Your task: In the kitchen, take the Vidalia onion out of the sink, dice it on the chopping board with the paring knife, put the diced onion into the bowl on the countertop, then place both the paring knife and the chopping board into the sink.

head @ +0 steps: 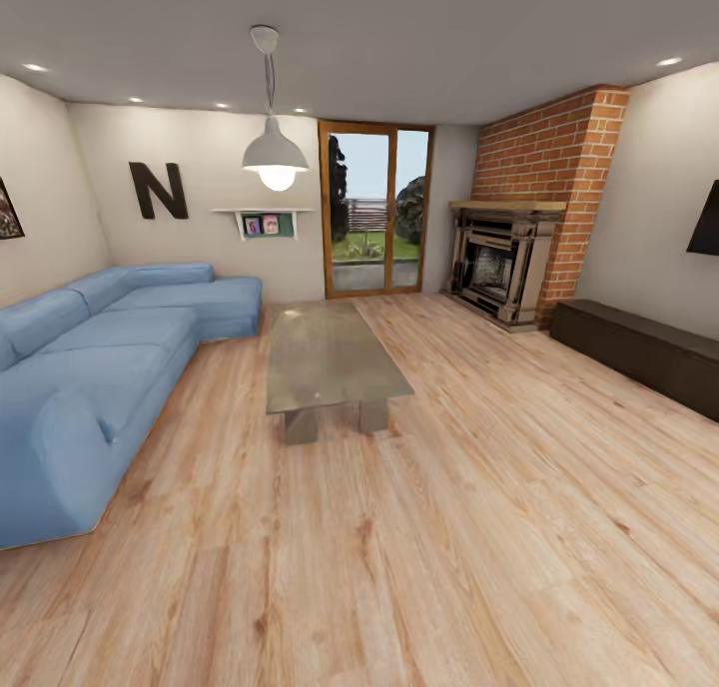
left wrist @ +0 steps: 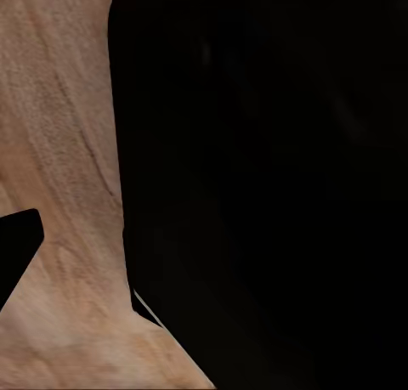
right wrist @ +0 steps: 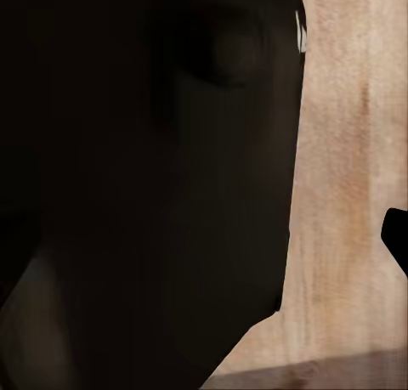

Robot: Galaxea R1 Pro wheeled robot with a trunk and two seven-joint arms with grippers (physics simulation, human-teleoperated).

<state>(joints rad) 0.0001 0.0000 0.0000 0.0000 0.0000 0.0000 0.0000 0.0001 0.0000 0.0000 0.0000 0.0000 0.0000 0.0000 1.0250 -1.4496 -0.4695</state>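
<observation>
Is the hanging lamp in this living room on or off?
On. The pendant lamp's bulb glows bright yellow-white beneath its white shade, and the small ceiling spotlights shine too.

In front of me the floor is light wood planks, honey-beige with darker brown grain lines and some small knots. The sofa is plain sky blue. The low table has a grey-green glassy top that reflects a little. The walls are cream white, and on one is a dark brown letter N. The hanging lamp is white with a warm yellow bulb. The chimney is red-orange brick with pale joints, and the fireplace under it is grey-brown. The long bench is very dark brown. The door frame is orange-brown wood. At my wrists, I see black shapes over the same pale wood.
</observation>
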